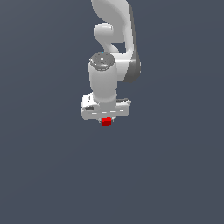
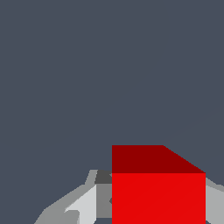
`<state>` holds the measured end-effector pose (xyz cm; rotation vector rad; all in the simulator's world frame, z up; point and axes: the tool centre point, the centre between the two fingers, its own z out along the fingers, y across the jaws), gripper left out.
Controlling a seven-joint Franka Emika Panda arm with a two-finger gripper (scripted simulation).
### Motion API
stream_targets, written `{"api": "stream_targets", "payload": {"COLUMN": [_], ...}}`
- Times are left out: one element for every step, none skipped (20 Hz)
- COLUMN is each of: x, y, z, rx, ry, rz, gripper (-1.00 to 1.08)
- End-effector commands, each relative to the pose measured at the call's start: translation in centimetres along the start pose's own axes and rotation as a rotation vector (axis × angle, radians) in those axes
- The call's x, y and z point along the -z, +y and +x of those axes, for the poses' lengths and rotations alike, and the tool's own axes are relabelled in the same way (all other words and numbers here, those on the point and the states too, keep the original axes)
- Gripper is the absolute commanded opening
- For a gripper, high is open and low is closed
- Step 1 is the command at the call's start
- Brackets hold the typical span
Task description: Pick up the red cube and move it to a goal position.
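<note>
The red cube (image 1: 106,122) sits directly under the white hand of the arm, near the middle of the exterior view. In the wrist view the red cube (image 2: 157,197) looms large. A grey finger (image 2: 103,199) presses one side of it and another finger (image 2: 214,203) presses the opposite side. My gripper (image 1: 106,124) is shut on the cube, and in the exterior view the fingers show a little on either side of it. No goal position shows in either view.
A plain dark grey-blue surface (image 1: 52,175) fills the background all around. The arm's white links (image 1: 114,35) rise above the hand. No other objects are in sight.
</note>
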<state>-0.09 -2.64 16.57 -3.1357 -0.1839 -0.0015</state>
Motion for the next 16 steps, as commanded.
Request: {"api": "stream_targets", "payload": {"x": [1.4,1.9,2.3,2.7,3.0,3.3,3.5,3.7,3.9,4.0,4.1,4.1,4.1,4.1,4.0,4.0], "y": [0.3,0.4,0.5,0.6,0.7,0.8,0.8,0.9,0.9,1.0,1.0,1.0,1.0,1.0,1.0,1.0], "z": [0.8,1.1,1.4,1.6,1.8,2.0,2.2,2.3,2.4,2.5,2.6,2.6,2.7,2.7,2.6,2.6], "rx": [0.0,0.0,0.0,0.0,0.0,0.0,0.0,0.0,0.0,0.0,0.0,0.0,0.0,0.0,0.0,0.0], "ry": [-0.001,-0.001,-0.001,-0.001,-0.001,-0.001,-0.001,-0.001,-0.001,-0.001,-0.001,-0.001,-0.001,-0.001,-0.001,-0.001], "rz": [0.0,0.0,0.0,0.0,0.0,0.0,0.0,0.0,0.0,0.0,0.0,0.0,0.0,0.0,0.0,0.0], "gripper": [-1.0,-1.0,-1.0,-1.0,-1.0,-1.0,-1.0,-1.0,-1.0,-1.0,-1.0,-1.0,-1.0,-1.0,-1.0,-1.0]}}
